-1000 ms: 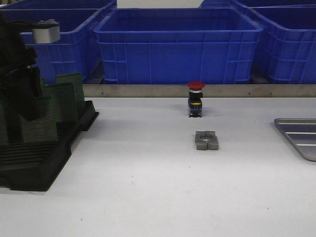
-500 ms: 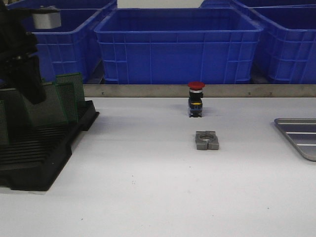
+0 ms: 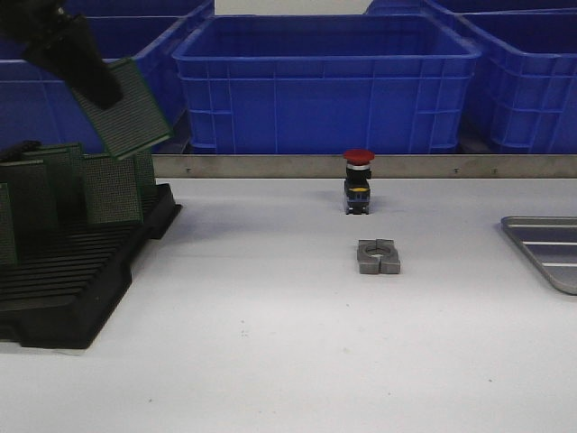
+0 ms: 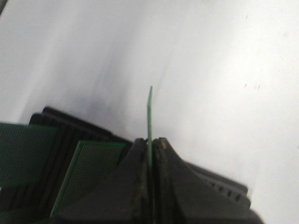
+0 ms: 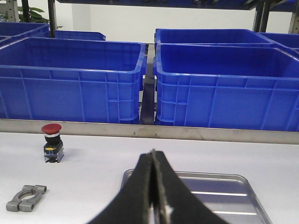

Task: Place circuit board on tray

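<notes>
The counter [image 3: 270, 343] lies bare across its near half from the black rack [image 3: 81, 271] to the tray [image 3: 550, 253]. Two obstacles stand mid-counter: a red push button [image 3: 358, 180] toward the rear and a grey metal clamp [image 3: 378, 256] just in front of it, apart from each other. Open lanes run on either side of this pair. Blue crates [image 3: 325, 81] behind a metal rail [image 3: 361, 166] close off the rear. Upright green boards [image 3: 108, 185] in the rack obstruct the left edge.

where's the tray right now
In the front view the tray lies at the table's far right edge, partly out of frame, well right of the grey clamp.
</notes>
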Available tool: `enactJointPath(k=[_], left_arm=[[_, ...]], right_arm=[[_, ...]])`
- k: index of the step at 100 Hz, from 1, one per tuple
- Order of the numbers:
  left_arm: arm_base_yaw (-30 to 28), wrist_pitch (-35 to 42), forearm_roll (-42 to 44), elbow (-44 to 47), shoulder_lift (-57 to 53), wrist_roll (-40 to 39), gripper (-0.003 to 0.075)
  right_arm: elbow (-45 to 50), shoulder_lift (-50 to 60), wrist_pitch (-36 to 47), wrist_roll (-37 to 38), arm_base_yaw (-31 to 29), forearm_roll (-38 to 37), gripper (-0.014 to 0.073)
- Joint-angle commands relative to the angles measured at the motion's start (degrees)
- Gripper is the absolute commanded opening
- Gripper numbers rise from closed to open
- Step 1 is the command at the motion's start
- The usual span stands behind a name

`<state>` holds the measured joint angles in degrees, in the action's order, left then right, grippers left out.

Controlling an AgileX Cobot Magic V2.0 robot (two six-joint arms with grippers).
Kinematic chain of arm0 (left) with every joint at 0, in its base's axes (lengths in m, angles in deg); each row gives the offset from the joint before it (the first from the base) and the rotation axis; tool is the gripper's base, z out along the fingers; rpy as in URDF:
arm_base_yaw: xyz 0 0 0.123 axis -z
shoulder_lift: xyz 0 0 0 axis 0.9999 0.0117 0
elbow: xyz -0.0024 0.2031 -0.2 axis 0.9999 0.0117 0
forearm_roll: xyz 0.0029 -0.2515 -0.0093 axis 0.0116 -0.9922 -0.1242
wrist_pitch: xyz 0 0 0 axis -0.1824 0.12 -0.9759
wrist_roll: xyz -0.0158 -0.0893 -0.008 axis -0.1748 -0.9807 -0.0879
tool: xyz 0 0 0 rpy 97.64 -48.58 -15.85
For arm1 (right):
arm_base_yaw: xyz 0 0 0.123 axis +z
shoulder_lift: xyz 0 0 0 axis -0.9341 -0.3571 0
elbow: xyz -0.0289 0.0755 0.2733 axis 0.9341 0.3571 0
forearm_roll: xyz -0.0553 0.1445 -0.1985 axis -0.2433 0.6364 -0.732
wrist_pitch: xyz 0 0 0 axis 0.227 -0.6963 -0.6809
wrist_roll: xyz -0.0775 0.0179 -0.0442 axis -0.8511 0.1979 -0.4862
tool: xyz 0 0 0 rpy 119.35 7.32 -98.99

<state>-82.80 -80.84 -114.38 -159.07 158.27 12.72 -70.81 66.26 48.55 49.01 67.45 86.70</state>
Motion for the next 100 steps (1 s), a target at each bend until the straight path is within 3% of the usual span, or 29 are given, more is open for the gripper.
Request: enactJointPath(k=[1,44,75,88,100], left_arm=[[2.5,-3.3,-7.6,-1.7,-4.0,-2.8,-0.0018],[16.9,-3.2,-15.2,-1.7,-4.0,-3.6,-0.0018],[19.2,-3.2,-15.4,-1.7,-4.0,-3.6,-0.0018],[19.2,-3.2,-15.4,-1.7,-4.0,-3.6,-0.0018],[19.2,-3.2,-15.4,-1.7,-4.0,-3.6,-0.0018]], right_arm=[[-0.7,1.3,5.0,-0.6,0.1,-0.4,-0.0069],[-0.7,1.3,5.0,-0.6,0.1,-0.4,-0.0069],[-1.4,1.3,10.7,0.2,0.1,0.6,-0.0069],[-6.6,0.1,4.7,4.1,0.1,2.1,-0.0069],[-16.2,-4.3,-9.4,6.3,0.1,3.2,-0.0069]])
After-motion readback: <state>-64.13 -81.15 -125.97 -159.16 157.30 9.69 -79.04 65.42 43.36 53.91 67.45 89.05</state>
